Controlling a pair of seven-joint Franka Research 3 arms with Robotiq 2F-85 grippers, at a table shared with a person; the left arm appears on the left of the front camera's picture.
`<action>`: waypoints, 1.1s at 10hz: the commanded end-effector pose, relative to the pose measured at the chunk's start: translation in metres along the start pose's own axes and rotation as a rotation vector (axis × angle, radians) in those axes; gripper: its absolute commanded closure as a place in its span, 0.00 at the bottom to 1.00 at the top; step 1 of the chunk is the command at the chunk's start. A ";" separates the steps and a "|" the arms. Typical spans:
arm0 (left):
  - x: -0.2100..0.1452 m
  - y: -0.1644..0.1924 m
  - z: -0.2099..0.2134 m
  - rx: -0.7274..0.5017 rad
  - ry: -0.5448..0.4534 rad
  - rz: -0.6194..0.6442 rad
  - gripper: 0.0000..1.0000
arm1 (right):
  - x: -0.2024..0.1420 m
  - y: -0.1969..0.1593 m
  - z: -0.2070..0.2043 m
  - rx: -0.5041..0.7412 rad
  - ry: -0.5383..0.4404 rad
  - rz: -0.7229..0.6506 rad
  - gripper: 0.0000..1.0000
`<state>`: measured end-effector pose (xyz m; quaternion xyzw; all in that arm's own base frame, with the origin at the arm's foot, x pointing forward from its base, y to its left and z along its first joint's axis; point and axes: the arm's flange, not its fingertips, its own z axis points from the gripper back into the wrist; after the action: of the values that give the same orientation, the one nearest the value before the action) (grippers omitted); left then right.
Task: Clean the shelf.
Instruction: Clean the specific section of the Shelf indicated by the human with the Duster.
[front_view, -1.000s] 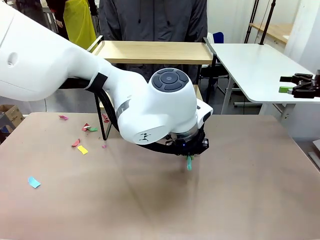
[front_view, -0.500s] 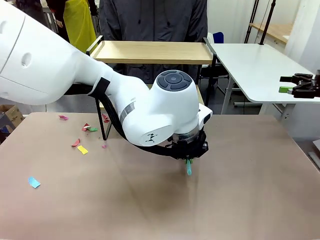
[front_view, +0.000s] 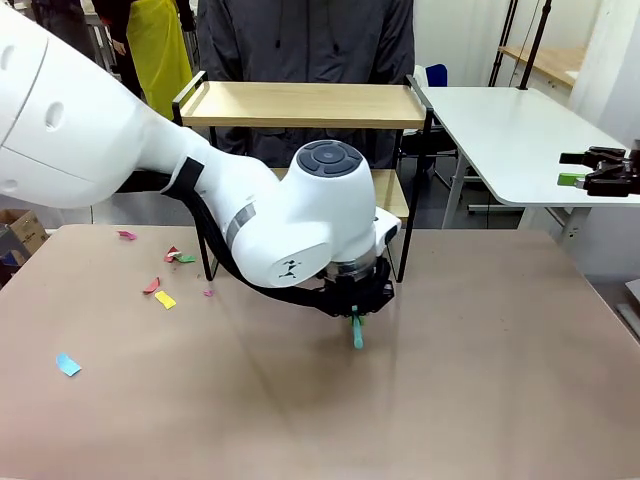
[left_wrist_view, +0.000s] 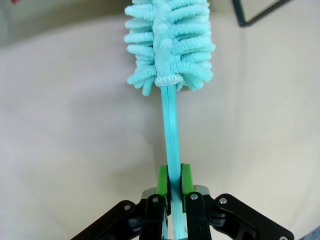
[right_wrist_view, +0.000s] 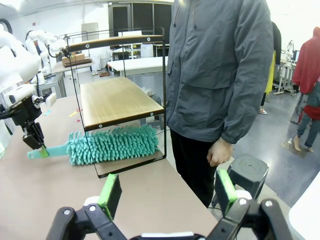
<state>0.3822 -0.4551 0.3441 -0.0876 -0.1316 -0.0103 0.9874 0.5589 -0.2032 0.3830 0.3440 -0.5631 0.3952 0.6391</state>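
Note:
The shelf (front_view: 305, 104) stands at the table's far edge, two light wooden boards in a thin black frame. My left gripper (front_view: 355, 305) hangs low in front of it, shut on the flat handle of a teal fluffy duster (front_view: 357, 335). In the left wrist view the green pads (left_wrist_view: 162, 181) pinch the handle, and the duster head (left_wrist_view: 170, 40) points away near a black shelf leg (left_wrist_view: 260, 14). The right wrist view shows the duster (right_wrist_view: 112, 143) reaching under the shelf's lower board (right_wrist_view: 117, 100). My right gripper (right_wrist_view: 167, 192) is open and holds nothing; it also rests far right (front_view: 568, 168).
Coloured paper scraps lie on the brown table (front_view: 480, 380) at the left: yellow (front_view: 165, 299), blue (front_view: 68, 365), pink (front_view: 127, 235). A person in a grey jacket (front_view: 300, 40) stands right behind the shelf. A white table (front_view: 510, 130) adjoins on the right.
My left arm has swung left and slightly down, carrying the duster along with it. The right gripper has stayed where it was.

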 end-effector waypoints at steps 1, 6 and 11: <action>0.004 0.033 0.011 0.044 0.031 0.041 0.87 | 0.003 0.000 -0.002 0.002 -0.003 0.006 0.00; 0.013 0.130 0.030 0.226 0.064 0.131 0.87 | 0.003 0.000 -0.002 0.002 -0.003 0.006 0.00; 0.014 0.171 0.058 0.466 0.012 0.166 0.87 | 0.003 0.000 -0.002 0.002 -0.003 0.006 0.00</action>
<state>0.3927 -0.2733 0.3675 0.1073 -0.0984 0.0838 0.9858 0.5590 -0.2030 0.3829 0.3441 -0.5630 0.3952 0.6391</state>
